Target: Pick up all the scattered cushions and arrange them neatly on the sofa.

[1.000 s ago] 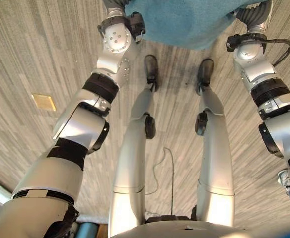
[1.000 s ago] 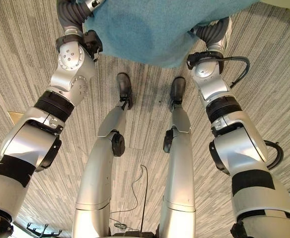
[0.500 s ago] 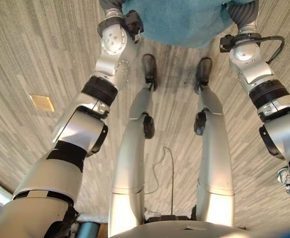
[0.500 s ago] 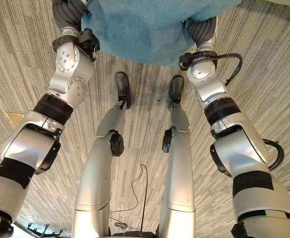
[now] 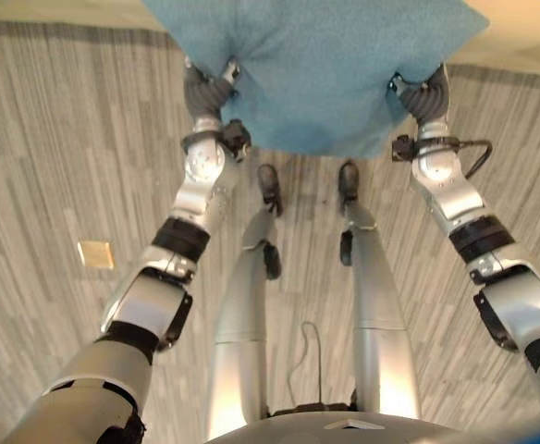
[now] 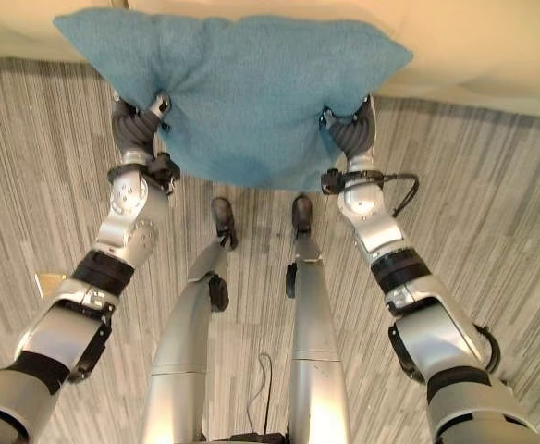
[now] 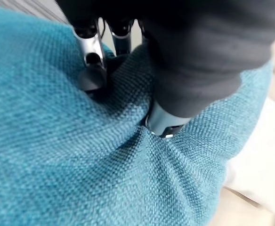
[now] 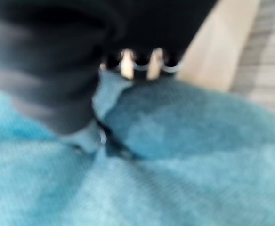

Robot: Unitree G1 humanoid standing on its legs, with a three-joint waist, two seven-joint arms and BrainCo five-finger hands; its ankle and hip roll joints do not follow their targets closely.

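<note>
Fingers (image 7: pixel 93 56) pinching teal cushion (image 6: pixel 238 92), both hands

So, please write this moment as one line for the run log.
object: teal cushion | left hand: pinching it | right hand: pinching it | cushion: held off floor, in front of cream sofa

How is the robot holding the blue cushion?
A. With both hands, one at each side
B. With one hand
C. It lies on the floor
A: the left hand and the right hand each pinch a side of the blue cushion, held up above the floor.
</note>
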